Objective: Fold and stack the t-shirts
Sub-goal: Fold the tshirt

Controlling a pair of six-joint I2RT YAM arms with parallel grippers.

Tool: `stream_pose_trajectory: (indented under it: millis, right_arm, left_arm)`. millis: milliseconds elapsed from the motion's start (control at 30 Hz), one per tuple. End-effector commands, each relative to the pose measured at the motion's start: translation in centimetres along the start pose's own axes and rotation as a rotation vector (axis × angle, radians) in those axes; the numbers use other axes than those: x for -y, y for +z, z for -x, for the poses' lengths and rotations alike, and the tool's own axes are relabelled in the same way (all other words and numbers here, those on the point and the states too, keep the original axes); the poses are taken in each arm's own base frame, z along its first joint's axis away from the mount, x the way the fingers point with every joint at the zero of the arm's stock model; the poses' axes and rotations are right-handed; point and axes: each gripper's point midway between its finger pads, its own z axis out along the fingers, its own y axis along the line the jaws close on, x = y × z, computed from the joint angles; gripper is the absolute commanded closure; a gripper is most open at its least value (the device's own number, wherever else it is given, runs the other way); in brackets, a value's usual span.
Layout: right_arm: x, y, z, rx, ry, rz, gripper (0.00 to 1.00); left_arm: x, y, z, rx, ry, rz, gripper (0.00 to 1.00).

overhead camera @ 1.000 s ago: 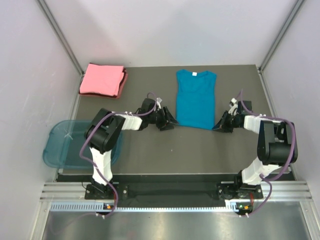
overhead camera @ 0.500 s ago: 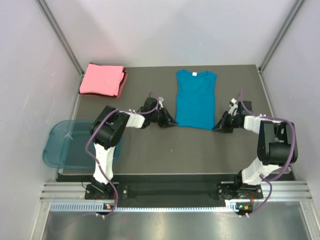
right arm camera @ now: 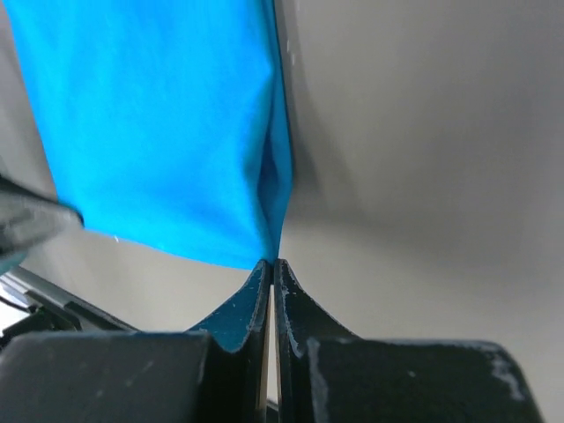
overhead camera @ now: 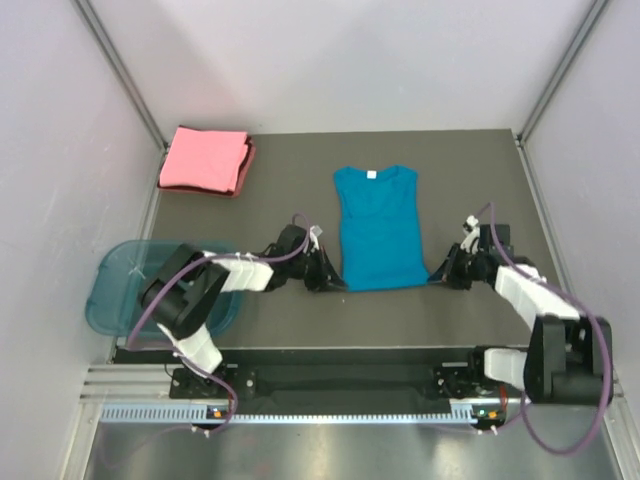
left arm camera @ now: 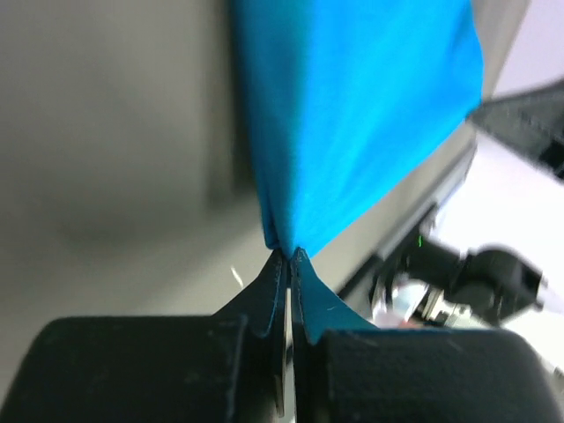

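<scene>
Teal-blue t-shirt (overhead camera: pixel 378 230) lies on the dark table (overhead camera: pixel 280 200) with its hem end lifted by the grippers, roughly midway between the two arms. Its long axis runs from the near side to the far side. The neck, with a small white label (overhead camera: pixel 371 174), points away from the arm bases, and the hem is the end nearest them. The collar end leans slightly to the left of the hem, so the shirt is not quite square to the table edge.

The left gripper (overhead camera: pixel 338 282) is at the near left corner of the hem, closed tight on the cloth. In the left wrist view its fingers (left arm camera: pixel 264 304) meet, with a pinch of blue fabric rising from between the tips. The right gripper (overhead camera: pixel 438 277) is at the near right corner of the hem, also clamped. The right wrist view shows its fingers (right arm camera: pixel 251 304) pressed together on the blue cloth where the side edge meets the hem. Both arms reach low over the table toward the shirt from either side.

The salmon-pink t-shirt (overhead camera: pixel 205 160) sits folded in the far left corner of the table, well apart from the blue one. A translucent blue tub (overhead camera: pixel 115 295) stands beside the table's left edge, near the left arm.
</scene>
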Motion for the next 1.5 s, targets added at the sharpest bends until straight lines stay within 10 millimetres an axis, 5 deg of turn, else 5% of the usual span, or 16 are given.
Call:
stream_pose_trajectory:
  millis: [0, 200, 367, 567, 867, 1200, 1267, 1467]
  right_arm:
    - [-0.5, -2.0, -1.9, 0.023, 0.005, -0.025, 1.00]
    - [-4.1, -4.4, -4.1, 0.070, -0.035, 0.034, 1.00]
    - [-4.6, -5.9, -5.0, 0.094, -0.048, 0.041, 1.00]
    - [-6.2, -7.9, -2.5, 0.241, -0.092, 0.078, 1.00]
    - [-9.4, -8.5, 4.1, 0.364, -0.144, 0.082, 1.00]
    - [-13.7, -8.1, 12.2, 0.444, -0.184, 0.100, 1.00]
    - [-14.6, -7.8, 14.0, 0.462, -0.194, 0.107, 1.00]
    - [-16.3, -5.8, 17.8, 0.467, -0.204, 0.127, 1.00]
  left_arm:
    - [2.0, -1.8, -2.6, 0.000, 0.033, -0.031, 1.00]
    - [2.0, -4.8, -4.3, 0.066, 0.020, 0.023, 1.00]
    - [3.5, -6.6, -4.1, 0.096, 0.038, 0.011, 1.00]
    - [4.4, -7.2, -3.4, 0.116, 0.067, 0.025, 1.00]
    - [6.9, -7.5, 2.8, 0.215, 0.171, 0.074, 1.00]
    - [10.1, -7.9, 13.0, 0.324, 0.221, 0.042, 1.00]
    - [11.6, -8.2, 14.8, 0.347, 0.249, 0.015, 1.00]
    - [11.7, -6.8, 19.4, 0.358, 0.264, -0.005, 1.00]
